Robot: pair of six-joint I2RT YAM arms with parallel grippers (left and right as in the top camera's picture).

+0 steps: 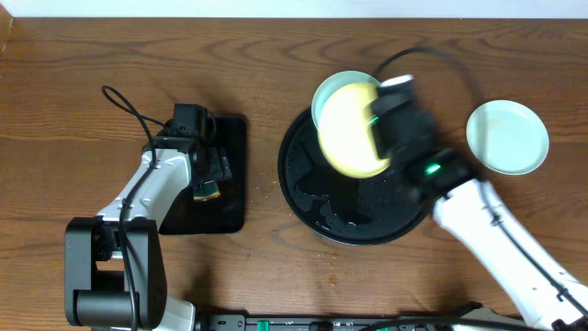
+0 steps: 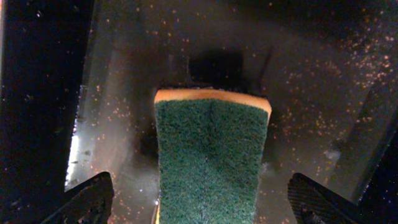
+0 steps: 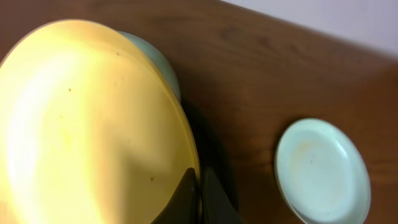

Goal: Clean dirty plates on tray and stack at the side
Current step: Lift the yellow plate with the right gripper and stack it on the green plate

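My right gripper is shut on the rim of the pale yellow plate, holding it tilted above the round black tray. A few tiny brown specks dot the yellow plate's face. Behind it, a pale blue plate peeks out at the tray's far edge. A second pale blue plate lies on the table to the right of the tray. My left gripper is open, its fingers on either side of a green-and-yellow sponge without touching it.
The sponge lies on a small rectangular black tray at the left, sprinkled with fine specks. Wet patches shine on the round tray's floor. The right arm's cable loops over the table behind the tray.
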